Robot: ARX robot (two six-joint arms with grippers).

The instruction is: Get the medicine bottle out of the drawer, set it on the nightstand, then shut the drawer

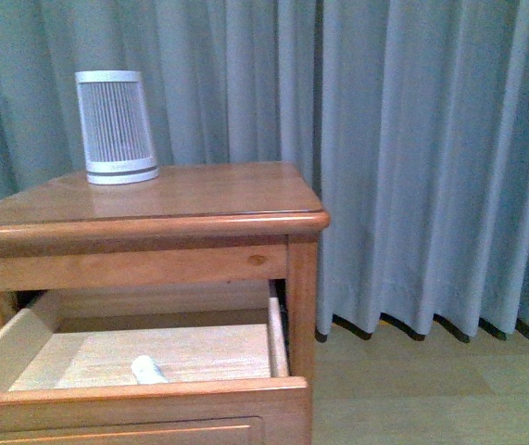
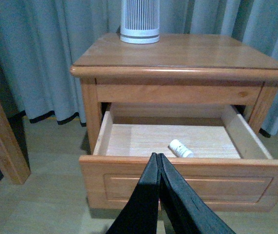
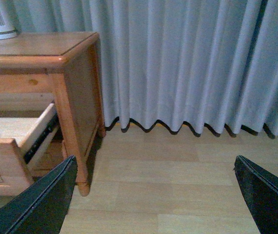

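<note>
Low at the left of the front view, in the drawer [image 1: 134, 400] pulled out of the nightstand [image 1: 181, 197]: the medicine bottle [image 1: 148, 370] on its side on the pale wood floor, close behind the front panel. At upper left, on the glossy top, a white ribbed device [image 1: 115, 127]. Pressed together, holding nothing, at the left gripper [image 2: 157, 157], before the drawer front; spread wide at the right gripper [image 3: 155, 161].
</note>
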